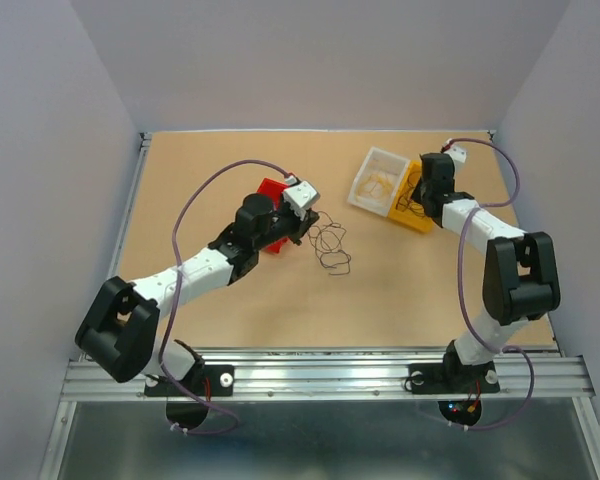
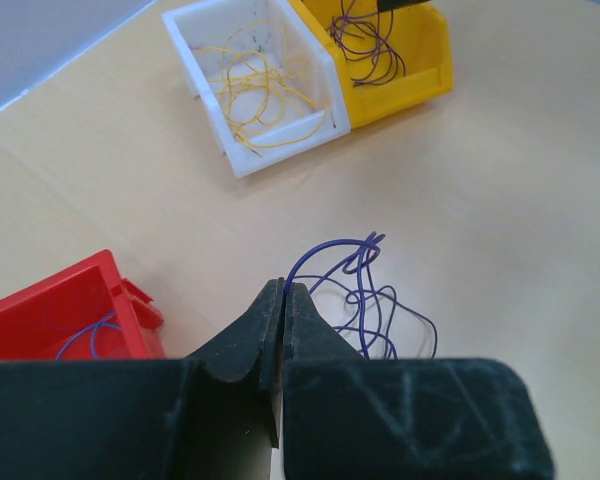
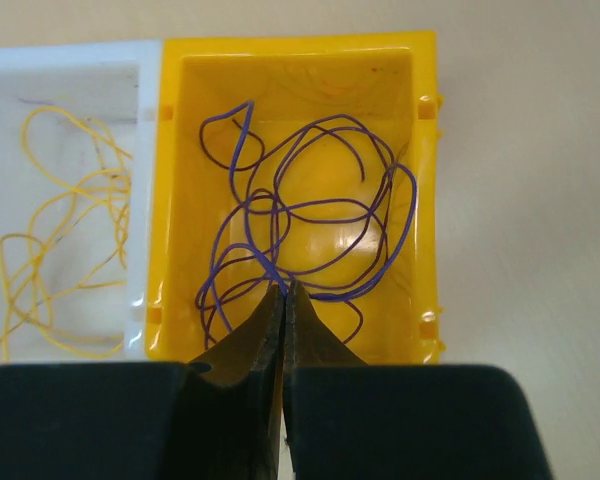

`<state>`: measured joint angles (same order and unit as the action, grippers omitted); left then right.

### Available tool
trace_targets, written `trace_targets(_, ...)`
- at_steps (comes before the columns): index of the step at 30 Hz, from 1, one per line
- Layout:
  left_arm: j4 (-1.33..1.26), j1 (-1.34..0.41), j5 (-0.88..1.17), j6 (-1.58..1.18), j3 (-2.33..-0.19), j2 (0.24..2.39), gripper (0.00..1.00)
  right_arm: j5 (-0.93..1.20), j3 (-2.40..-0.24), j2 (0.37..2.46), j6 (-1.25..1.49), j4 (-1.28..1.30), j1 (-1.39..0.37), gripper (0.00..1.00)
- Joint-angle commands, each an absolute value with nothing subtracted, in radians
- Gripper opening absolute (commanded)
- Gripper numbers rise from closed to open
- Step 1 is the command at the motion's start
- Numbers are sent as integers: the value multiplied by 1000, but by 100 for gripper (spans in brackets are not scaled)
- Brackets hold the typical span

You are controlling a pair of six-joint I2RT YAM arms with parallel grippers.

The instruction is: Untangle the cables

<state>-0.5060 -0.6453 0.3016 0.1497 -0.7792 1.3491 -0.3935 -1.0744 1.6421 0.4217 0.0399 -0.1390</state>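
The red bin sits at ten o'clock of the cables. The left gripper is pinched on one blue strand, probably to draw it free, though neighbouring loops cross it. At two o'clock lie the white bin and the yellow bin. There the right gripper is closed among the purple wires; I cannot tell whether it grips one.

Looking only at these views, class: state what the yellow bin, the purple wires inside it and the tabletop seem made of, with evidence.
Yellow bin: likely moulded plastic, glossy; light glares off its floor. Purple wires: probably plastic-coated wire, smooth; they hold springy loops. Tabletop: perhaps wood or fibreboard, matte tan; no grain visible.
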Motion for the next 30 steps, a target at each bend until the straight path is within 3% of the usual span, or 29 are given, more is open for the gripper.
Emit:
trace_targets(1,-428,-684,215,189,-873,1455,0,-474,-1202,1722,394,78,-132,1)
trace_targets(8,-232,-707,137,199,-1077,1681,2,-427,-1351,1923,391,126,-132,1)
trace_targets(12,-207,-707,118,210,-1089,1694,5,-382,-1348,1942,399,123,-132,1)
trace_targets(14,-206,-706,120,221,-1080,1674,9,-373,-1335,1919,397,123,-132,7)
trace_targets(15,-207,-706,118,222,-1071,1666,15,-370,-1328,1881,393,123,-132,11)
trace_targets(16,-209,-707,123,229,-1068,1652,18,-367,-1312,1858,391,121,-132,27)
trace_targets(17,-210,-706,121,230,-1063,1646,22,-364,-1301,1836,390,121,-133,33)
trace_targets(18,-210,-706,121,229,-1058,1641,24,-361,-1290,1777,381,120,-138,45)
trace_targets(23,-206,-707,127,236,-1052,1625,33,-361,-1169,1591,339,114,-173,68)
trace_targets(24,-204,-706,138,238,-1048,1623,34,-338,-1146,1535,334,112,-192,80)
trace_targets(28,-199,-707,172,250,-1037,1600,43,-163,-987,1415,305,10,-238,100)
trace_targets(30,-199,-707,179,253,-1026,1586,46,-82,-922,1379,314,-52,-261,100)
